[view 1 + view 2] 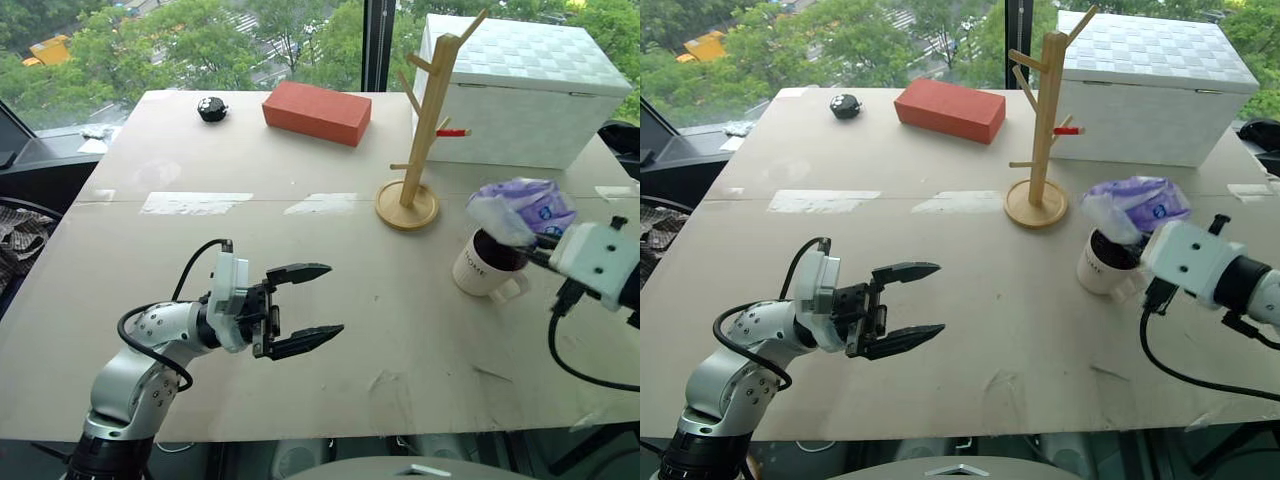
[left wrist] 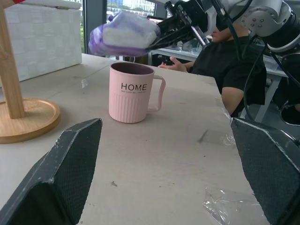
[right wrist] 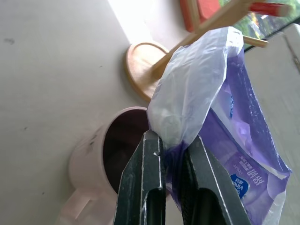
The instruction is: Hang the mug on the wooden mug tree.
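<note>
Left eye view: the mug [image 1: 487, 266] is standing upright at right of centre, just right of the wooden mug tree [image 1: 425, 125]. A tissue packet [image 1: 523, 210] is being pinched above its mouth by the closed right gripper [image 3: 171, 154], probably to clear the cup. The left gripper [image 1: 304, 311] is being held open and empty at lower left. A red brick [image 1: 316, 111] and white box [image 1: 520, 90] are lying behind.

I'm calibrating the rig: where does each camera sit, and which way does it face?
Head stereo pair: looks forward and down over the table; left pincer open.
Left wrist view: faces the pale pink ceramic mug and the tree's round base.
Right wrist view: looks down its shut right pincer pinching the purple-and-white tissue packet over the mug.
All share the pale wooden mug tree.
</note>
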`<action>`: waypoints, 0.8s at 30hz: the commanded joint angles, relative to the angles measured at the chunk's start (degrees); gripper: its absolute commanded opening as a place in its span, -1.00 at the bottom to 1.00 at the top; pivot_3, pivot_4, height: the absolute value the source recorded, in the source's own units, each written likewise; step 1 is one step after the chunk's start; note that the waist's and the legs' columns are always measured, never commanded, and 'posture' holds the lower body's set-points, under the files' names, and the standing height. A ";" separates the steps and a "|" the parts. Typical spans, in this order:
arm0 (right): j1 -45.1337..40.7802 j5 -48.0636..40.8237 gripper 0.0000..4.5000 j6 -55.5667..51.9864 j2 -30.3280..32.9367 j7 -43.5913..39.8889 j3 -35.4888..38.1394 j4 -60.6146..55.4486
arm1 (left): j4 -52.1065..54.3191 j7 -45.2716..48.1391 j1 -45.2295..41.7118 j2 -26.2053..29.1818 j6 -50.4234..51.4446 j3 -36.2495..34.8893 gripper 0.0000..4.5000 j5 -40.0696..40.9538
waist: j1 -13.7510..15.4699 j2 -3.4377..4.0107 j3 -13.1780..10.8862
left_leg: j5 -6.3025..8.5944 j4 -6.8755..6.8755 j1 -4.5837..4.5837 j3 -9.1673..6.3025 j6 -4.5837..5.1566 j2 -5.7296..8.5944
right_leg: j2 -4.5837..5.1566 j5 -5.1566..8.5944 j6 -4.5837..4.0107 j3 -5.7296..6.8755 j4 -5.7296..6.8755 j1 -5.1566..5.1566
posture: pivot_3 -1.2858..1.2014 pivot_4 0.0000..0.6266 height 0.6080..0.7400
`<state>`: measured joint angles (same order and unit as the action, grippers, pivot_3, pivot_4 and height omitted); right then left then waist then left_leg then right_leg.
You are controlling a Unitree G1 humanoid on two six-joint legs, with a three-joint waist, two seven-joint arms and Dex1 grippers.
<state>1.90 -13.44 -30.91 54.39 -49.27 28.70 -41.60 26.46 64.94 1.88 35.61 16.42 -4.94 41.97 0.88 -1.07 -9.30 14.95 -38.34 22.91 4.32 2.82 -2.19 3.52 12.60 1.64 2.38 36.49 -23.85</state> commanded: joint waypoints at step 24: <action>-3.82 3.28 0.98 3.30 2.11 1.60 -1.44 32.27 | 4.40 -5.50 -0.55 -3.38 -0.46 -1.04 1.00 2.21 | 0.05 0.11 0.00 | -0.01 0.01 -0.08 0.20 0.00 -0.10 | -0.31 -0.14 0.17 -0.45 0.06 -0.01 | 0.03 -0.52 1.00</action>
<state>-4.84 -3.99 -16.16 57.49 -46.23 19.21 1.01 28.76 58.64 0.75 31.50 16.98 -4.67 43.53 0.94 -0.96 -9.30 14.94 -38.33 22.84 4.51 2.82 -2.30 3.23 12.47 1.80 1.94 36.55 -23.87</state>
